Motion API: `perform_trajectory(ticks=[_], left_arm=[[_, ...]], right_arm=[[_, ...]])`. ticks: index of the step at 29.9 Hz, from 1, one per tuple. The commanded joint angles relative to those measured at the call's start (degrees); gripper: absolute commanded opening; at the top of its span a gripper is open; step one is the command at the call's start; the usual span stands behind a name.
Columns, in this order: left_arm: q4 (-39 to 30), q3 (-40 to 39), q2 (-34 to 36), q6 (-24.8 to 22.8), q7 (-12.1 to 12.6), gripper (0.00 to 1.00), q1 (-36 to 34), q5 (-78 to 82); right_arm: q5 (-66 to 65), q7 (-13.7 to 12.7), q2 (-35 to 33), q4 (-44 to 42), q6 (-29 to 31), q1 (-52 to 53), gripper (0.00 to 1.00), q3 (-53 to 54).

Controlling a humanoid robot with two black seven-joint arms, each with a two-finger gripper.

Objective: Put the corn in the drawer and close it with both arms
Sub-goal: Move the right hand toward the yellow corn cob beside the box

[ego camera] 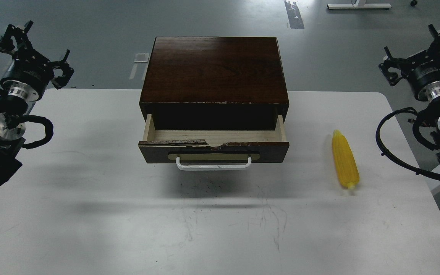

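Observation:
A yellow ear of corn [345, 159] lies on the white table right of the cabinet, its long axis running front to back. The drawer [214, 151] of the dark wooden cabinet [214, 70] is pulled out, showing a pale wood floor with nothing in it; its front has a chipped top edge and a white bar handle [213, 165]. My left gripper [33, 51] hangs raised at the far left, its claws spread, holding nothing. At the far right, my right gripper [420, 51] is also raised, spread and empty, well above and behind the corn.
The white table [90, 198] spreads in front of the cabinet, marked with dark scuffs. Looped black cables hang from both arms at the table's sides. Grey floor with tape strips lies beyond the far edge.

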Motion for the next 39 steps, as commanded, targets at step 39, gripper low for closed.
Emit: perform_trajectory(ticks=[39], left_arm=[[-12.91, -0.34, 7.3, 0.0, 0.0, 0.98, 2.85, -0.35]], right_arm=[[-40.06, 0.19, -16.85, 6.62, 0.0, 20.1, 1.0, -26.83]])
